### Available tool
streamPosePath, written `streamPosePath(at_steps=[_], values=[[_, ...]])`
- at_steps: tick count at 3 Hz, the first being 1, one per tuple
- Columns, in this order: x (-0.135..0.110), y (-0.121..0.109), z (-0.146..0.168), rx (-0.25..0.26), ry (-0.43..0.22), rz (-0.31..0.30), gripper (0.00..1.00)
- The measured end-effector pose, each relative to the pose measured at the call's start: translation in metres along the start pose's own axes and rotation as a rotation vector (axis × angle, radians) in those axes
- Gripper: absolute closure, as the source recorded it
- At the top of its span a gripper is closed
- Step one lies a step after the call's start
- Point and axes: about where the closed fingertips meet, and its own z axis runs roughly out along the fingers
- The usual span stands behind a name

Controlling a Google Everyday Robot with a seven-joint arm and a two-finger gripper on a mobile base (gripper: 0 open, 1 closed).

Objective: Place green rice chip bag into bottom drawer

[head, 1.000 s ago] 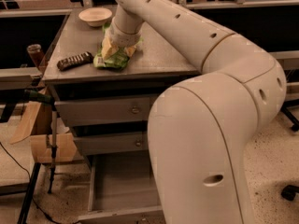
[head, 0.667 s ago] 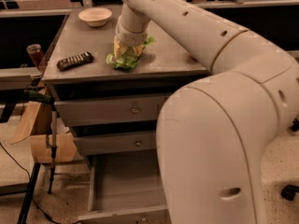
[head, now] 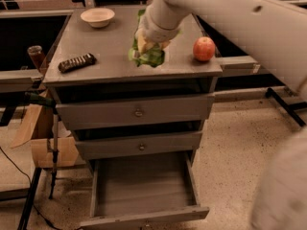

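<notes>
crumpled green rice chip bag (head: 152, 57), bunched into folds, clamped between the closed jaws of the gripper (head: 148, 46), over the tabletop (head: 110, 47)

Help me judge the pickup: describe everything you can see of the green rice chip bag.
The green rice chip bag is a light green, crumpled, plastic-looking pouch with paler patches, bunched, not flat. It is over the middle of the cabinet top, picture-left of the apple and apart from it. The pincer is on its upper part, hiding it; whether the bag is lifted off the surface cannot be told.
</notes>
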Motion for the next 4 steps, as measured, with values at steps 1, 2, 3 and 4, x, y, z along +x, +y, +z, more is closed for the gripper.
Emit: streamPosePath(at_steps=[1, 2, 3, 4], values=[[0.017, 0.006, -0.053, -0.063, -0.119, -0.118, 1.0], [0.032, 0.02, -0.077, -0.18, -0.166, -0.185, 1.0], [0.052, 0.051, -0.075, -0.331, -0.137, -0.285, 1.0], [0.079, 0.094, -0.06, -0.506, -0.034, -0.467, 1.0]])
